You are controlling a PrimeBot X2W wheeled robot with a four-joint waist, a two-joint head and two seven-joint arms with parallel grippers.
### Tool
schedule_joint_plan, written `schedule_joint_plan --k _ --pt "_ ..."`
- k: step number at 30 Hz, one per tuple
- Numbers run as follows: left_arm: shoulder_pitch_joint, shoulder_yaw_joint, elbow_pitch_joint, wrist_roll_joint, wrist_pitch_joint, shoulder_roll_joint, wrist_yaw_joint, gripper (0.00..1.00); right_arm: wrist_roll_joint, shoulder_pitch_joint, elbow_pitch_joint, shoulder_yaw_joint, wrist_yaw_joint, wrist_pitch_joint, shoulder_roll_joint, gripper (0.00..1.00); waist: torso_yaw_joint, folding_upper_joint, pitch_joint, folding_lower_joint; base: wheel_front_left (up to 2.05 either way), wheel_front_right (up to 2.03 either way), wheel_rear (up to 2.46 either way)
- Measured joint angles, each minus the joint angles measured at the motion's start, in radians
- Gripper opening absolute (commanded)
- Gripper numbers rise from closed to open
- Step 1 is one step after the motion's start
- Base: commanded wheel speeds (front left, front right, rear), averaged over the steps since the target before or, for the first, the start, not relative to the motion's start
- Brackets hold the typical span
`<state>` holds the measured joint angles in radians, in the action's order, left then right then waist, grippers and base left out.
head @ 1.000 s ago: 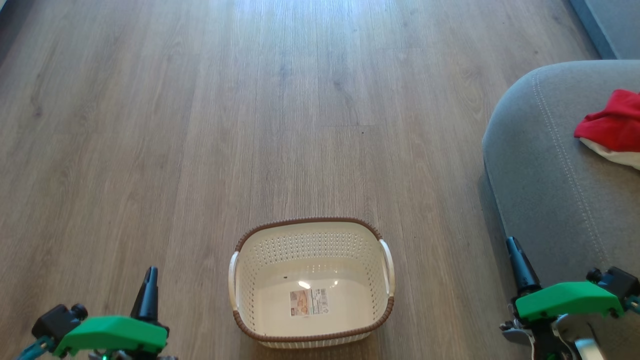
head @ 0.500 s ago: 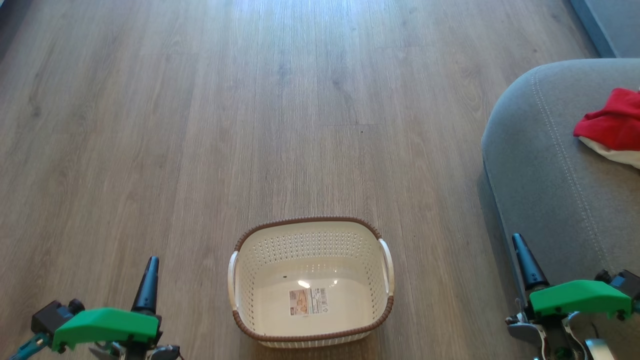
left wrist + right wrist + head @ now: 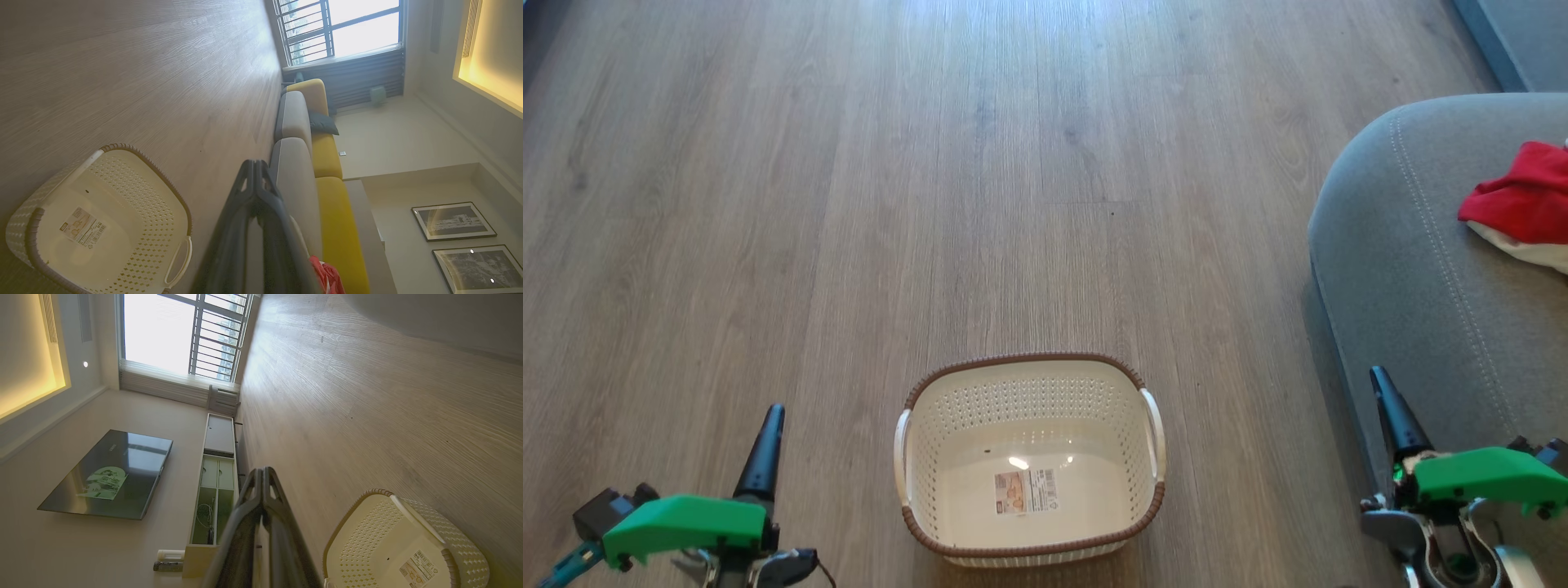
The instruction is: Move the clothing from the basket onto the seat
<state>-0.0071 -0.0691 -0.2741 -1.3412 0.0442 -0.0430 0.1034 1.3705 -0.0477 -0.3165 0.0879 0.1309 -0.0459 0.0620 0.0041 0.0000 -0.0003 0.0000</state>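
**The basket stands on the floor; the clothing lies on the seat.**

Your left claw hangs over the floor to the left of the basket. Your right claw hangs to the basket's right and shows against the seat's rounded edge. Both claws are pinched fully together and grip nothing. The clothing, red with a white patch beneath, lies well to the right of the basket and farther off than it. It is well apart from either claw and is cut by the right border of the head view. The basket is upright, with its paper label in plain sight on its floor. A strip of floor separates its right handle from the seat's edge. Beyond the basket and to its left, the floor runs open.
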Motion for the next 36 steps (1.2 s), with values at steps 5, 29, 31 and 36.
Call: schedule_joint_plan --k 5,29,31,36 --pt "-0.015 -0.001 0.000 -0.059 0.017 0.000 0.005 0.00 0.050 -0.003 0.008 0.008 0.000 -0.015 -0.002 0.00 -0.001 0.0000 0.001 0.0000 0.00 0.00 0.00" --pt "-0.054 -0.008 -0.001 -0.262 0.062 0.001 0.018 0.00 0.232 -0.004 0.033 0.043 0.000 -0.062 -0.015 0.00 -0.004 0.0000 0.003 0.0000 0.00 0.00 0.00" --pt "-0.054 -0.008 -0.001 -0.262 0.062 0.001 0.018 0.00 0.232 -0.004 0.033 0.043 0.000 -0.062 -0.015 0.00 -0.004 0.0000 0.003 0.0000 0.00 0.00 0.00" --pt "-0.054 -0.009 -0.001 -0.262 0.062 0.001 0.018 0.00 0.232 -0.004 0.033 0.043 -0.001 -0.062 -0.015 0.00 -0.004 0.0000 0.003 0.0000 0.00 0.00 0.00"
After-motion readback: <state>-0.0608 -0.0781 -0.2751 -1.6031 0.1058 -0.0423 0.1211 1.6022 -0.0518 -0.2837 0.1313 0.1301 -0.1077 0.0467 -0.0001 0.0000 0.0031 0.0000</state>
